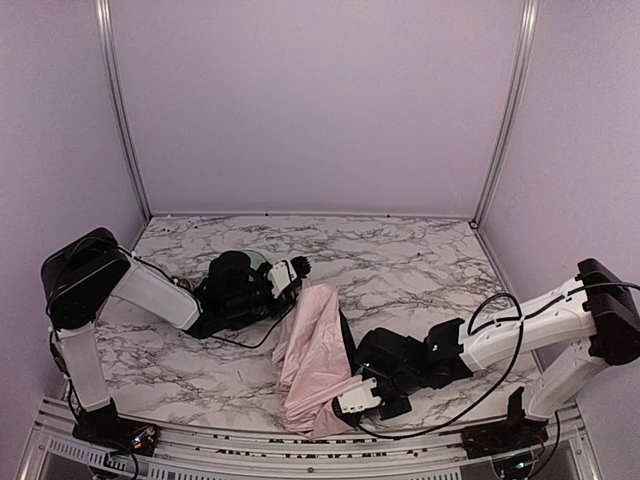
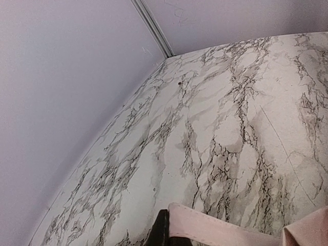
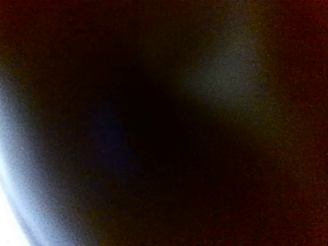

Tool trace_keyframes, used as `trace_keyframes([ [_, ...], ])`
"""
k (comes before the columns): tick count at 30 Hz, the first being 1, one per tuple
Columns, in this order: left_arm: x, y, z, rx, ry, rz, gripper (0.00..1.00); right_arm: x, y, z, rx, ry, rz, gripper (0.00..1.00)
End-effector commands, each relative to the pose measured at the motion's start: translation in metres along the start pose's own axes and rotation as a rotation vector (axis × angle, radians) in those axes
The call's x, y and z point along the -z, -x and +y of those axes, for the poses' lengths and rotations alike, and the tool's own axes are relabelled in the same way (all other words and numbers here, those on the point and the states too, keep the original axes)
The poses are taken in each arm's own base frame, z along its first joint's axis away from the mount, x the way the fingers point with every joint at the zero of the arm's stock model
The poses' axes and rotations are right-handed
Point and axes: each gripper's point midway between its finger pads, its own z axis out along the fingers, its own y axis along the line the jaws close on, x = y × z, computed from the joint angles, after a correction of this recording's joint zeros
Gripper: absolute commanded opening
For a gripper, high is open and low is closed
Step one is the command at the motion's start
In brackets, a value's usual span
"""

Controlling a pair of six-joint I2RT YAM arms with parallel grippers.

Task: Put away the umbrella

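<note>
the near end of the umbrella (image 1: 315, 350) lies at the front edge of the marble table (image 1: 420, 260), the folded pale pink bundle running flat from there toward mid-table. the right gripper (image 1: 342, 402) noses into that near end, jaws pressed together; whether fabric is caught between them i cannot tell, and its wrist view is dark. the left gripper (image 1: 298, 267), jaws also pressed together, sits just beside the far end.
</note>
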Motion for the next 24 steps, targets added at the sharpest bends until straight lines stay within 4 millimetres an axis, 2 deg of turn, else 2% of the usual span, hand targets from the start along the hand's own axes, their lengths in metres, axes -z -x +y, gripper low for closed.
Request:
trace_keyframes([
  [1,-0.009,-0.002,0.036,0.038,0.166,0.03,0.0,-0.006,-0.009,0.024,-0.006,0.111,0.046,0.0],
  [5,-0.011,-0.011,0.071,0.047,0.356,0.101,0.0,-0.01,-0.018,0.024,-0.005,0.104,0.086,0.0],
  [6,-0.01,-0.013,0.08,0.045,0.409,0.117,0.06,-0.01,-0.018,0.024,-0.007,0.103,0.085,0.0],
  [7,-0.008,-0.014,0.089,0.041,0.464,0.13,0.2,-0.01,-0.018,0.024,-0.009,0.104,0.086,0.0],
  [8,-0.006,-0.014,0.098,0.036,0.514,0.137,0.4,-0.01,-0.02,0.024,-0.013,0.103,0.09,0.0],
  [9,-0.005,-0.013,0.107,0.031,0.56,0.143,0.55,-0.01,-0.02,0.023,-0.018,0.101,0.093,0.0],
  [11,-0.005,-0.009,0.119,0.015,0.622,0.158,0.71,-0.011,-0.022,0.023,-0.025,0.104,0.099,0.0],
  [12,-0.005,-0.006,0.125,0.016,0.646,0.157,0.75,-0.01,-0.022,0.023,-0.028,0.105,0.103,0.0],
  [16,-0.003,0.009,0.147,0.046,0.707,0.138,0.87,-0.01,-0.024,0.024,-0.044,0.112,0.113,0.0],
  [18,0.0,0.017,0.161,0.079,0.739,0.137,0.9,-0.01,-0.025,0.024,-0.049,0.117,0.116,0.0],
  [20,0.008,0.034,0.17,0.11,0.745,0.112,0.91,-0.01,-0.025,0.023,-0.053,0.119,0.114,0.0],
  [22,0.018,0.059,0.161,0.115,0.678,0.059,0.9,-0.009,-0.024,0.021,-0.066,0.12,0.109,0.0],
  [24,0.036,0.088,0.139,0.086,0.582,0.002,0.85,-0.009,-0.023,0.019,-0.086,0.128,0.1,0.0],
])
